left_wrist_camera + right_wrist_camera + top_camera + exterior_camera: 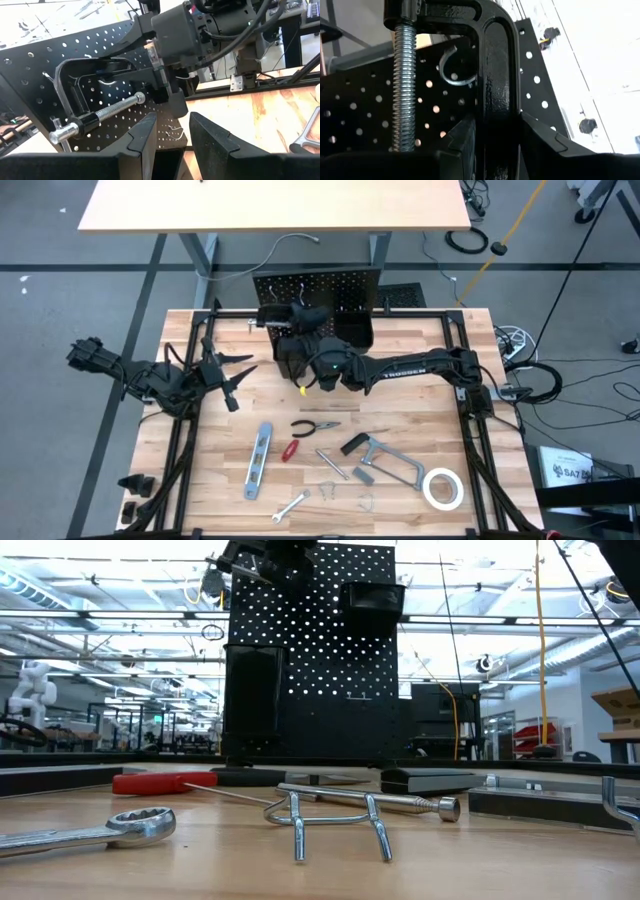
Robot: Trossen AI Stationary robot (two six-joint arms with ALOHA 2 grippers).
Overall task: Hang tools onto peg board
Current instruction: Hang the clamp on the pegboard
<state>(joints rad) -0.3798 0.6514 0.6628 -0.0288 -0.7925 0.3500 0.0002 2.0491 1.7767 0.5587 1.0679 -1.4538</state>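
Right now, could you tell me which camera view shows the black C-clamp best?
The left wrist view: the whole C-clamp, frame and screw, shows against the peg board. The right wrist view crops it close; high and low views barely show it.

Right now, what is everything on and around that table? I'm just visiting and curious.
Peg board: one, black, upright at the table's far edge, silver hooks and two box bins on its front.
C-clamp: one, black with silver screw, held up against the peg board.
Level: one, blue-grey, flat on the table.
Pliers: one, dark-handled, mid-table.
Screwdriver: one, red-handled, beside the level.
Hacksaw: one, grey, right of centre.
Wrench: one, silver, near edge.
Tape roll: one, white, near right.
Loose hooks: silver, near edge; at least one.
Right gripper: shut on the C-clamp.
Left gripper: apart, empty, facing the peg board.
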